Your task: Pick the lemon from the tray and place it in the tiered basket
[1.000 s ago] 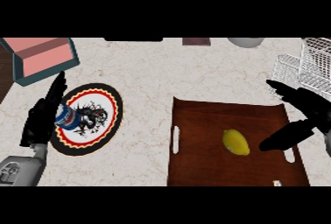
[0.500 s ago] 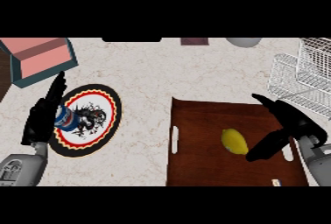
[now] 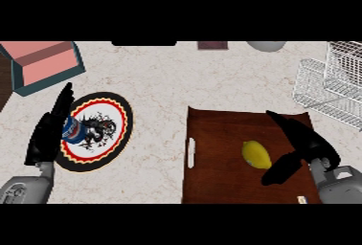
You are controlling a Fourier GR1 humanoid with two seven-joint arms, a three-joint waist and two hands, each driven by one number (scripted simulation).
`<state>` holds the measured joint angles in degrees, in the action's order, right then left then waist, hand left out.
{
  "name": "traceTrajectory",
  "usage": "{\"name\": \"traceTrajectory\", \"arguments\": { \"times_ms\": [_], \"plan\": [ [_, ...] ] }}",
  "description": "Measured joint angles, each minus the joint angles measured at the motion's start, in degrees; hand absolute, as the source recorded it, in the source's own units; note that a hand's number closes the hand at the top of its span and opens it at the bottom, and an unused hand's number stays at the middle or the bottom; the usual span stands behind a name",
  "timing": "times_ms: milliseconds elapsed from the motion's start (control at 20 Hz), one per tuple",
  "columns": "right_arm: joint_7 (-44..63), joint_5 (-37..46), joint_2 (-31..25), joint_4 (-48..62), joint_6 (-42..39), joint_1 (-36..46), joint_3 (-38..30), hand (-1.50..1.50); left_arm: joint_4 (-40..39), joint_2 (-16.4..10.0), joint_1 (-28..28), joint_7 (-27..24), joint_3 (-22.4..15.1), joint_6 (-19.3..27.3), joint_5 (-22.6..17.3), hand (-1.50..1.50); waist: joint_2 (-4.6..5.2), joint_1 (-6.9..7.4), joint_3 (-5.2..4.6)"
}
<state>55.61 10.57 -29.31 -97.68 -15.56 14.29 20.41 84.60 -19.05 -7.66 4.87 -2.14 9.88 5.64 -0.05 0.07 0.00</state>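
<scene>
A yellow lemon (image 3: 256,154) lies on the dark brown tray (image 3: 219,143) at the lower right of the counter. My right hand (image 3: 304,143) hovers over the tray just right of the lemon, open, fingers stretched toward the far side and thumb pointing down near the fruit, not touching it. The white wire tiered basket (image 3: 333,81) stands at the far right edge. My left hand (image 3: 48,131) rests open at the left, fingers straight, over the edge of a patterned plate.
A round plate (image 3: 96,130) with a black, red and yellow rim lies left of the tray. A pink box with a teal frame (image 3: 44,64) sits at the far left. A grey bowl (image 3: 267,45) and dark objects line the back edge.
My right hand has moved left and toward me over the tray, closing in on the lemon. The lemon, the tray and the left hand have stayed put.
</scene>
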Motion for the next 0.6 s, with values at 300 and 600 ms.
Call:
{"name": "traceTrajectory", "arguments": {
  "times_ms": [300, 600],
  "plan": [
    [-0.3, 5.1, 1.5, -1.7, -1.3, -1.1, -0.7, -1.50, -1.9, 0.8, -1.7, -0.5, 1.7, -1.4, 0.8, 0.00, 0.03, -0.10, 0.00],
    [-1.0, 7.8, 2.9, -2.2, -3.3, -3.1, -1.5, -1.50, 0.2, 0.8, -0.1, -0.2, 3.2, -3.0, 1.2, 0.00, 0.01, 0.00, 0.00]
  ]
}}
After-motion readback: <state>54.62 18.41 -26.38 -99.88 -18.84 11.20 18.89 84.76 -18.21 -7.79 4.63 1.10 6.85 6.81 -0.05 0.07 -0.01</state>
